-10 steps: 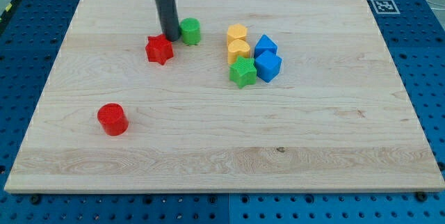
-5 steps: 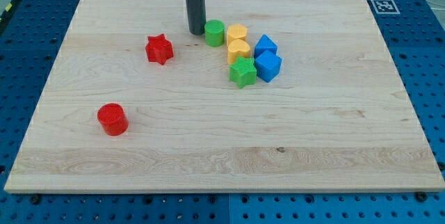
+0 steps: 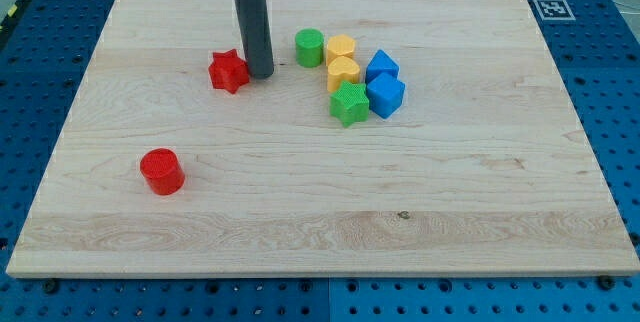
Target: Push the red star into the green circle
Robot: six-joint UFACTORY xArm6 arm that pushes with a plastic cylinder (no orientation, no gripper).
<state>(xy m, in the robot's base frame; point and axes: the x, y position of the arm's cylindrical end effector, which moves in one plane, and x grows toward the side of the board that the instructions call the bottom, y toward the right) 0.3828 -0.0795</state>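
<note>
The red star (image 3: 229, 70) lies on the wooden board (image 3: 320, 192) at upper left of centre. The green circle (image 3: 309, 48) stands to its right, touching the left side of a cluster of blocks. My tip (image 3: 261, 73) is on the board just right of the red star, close to or touching its right edge. It sits between the star and the green circle, with a gap between it and the circle.
Right of the green circle are two yellow blocks (image 3: 342, 49) (image 3: 344, 71), a green star (image 3: 349, 104) and two blue blocks (image 3: 381, 65) (image 3: 385, 94), packed together. A red cylinder (image 3: 161, 171) stands alone at lower left.
The green circle was pushed right against the yellow blocks. My tip then moved back left and down, from beside the circle to the right side of the red star. The star has not moved.
</note>
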